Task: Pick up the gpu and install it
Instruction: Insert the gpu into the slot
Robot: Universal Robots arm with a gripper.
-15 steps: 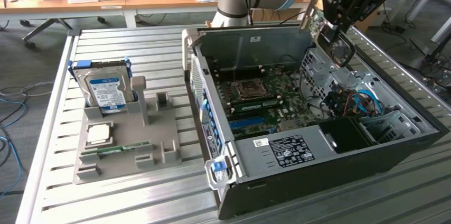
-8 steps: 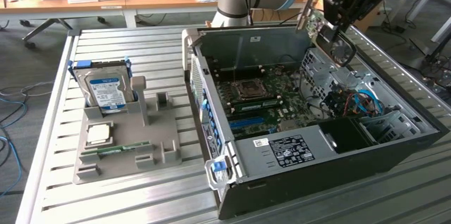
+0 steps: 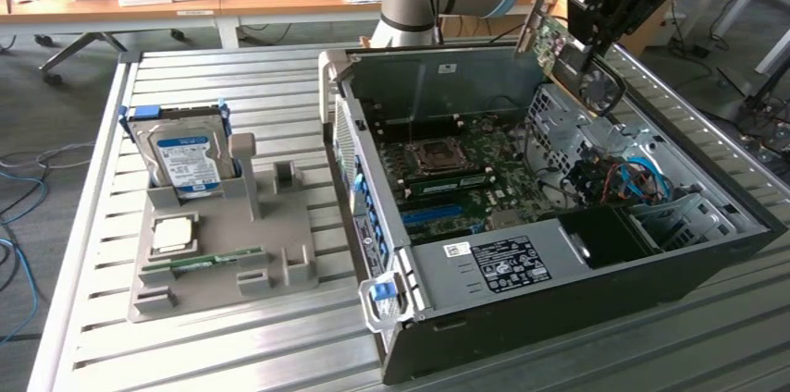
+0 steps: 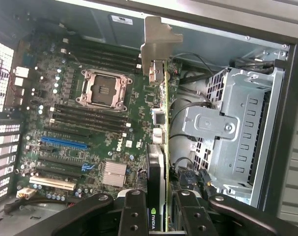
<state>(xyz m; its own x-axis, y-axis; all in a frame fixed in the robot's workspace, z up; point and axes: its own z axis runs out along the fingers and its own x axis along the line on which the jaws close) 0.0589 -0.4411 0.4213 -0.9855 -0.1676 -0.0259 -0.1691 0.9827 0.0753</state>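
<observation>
My gripper (image 3: 590, 39) hangs over the far right corner of the open computer case (image 3: 543, 309), shut on the gpu (image 3: 554, 42). The card is held on edge above the case, with its silver bracket (image 3: 538, 15) pointing toward the case's back wall. From the wrist camera I look along the gpu (image 4: 163, 147) edge-on, its bracket (image 4: 157, 44) at the far end. My black fingers (image 4: 133, 214) clamp it from both sides at my gripper (image 4: 161, 219). Below lies the motherboard (image 4: 90, 118) with a blue slot (image 4: 65, 143) and black slots beside it.
A grey parts holder (image 3: 216, 253) at the exterior view's left carries a hard drive (image 3: 185, 156), a CPU (image 3: 173, 233) and a RAM stick (image 3: 203, 263). Inside the case, a metal drive cage (image 4: 232, 142) and cables (image 3: 630, 179) sit close to the card. A power supply (image 3: 506, 263) is at the near end.
</observation>
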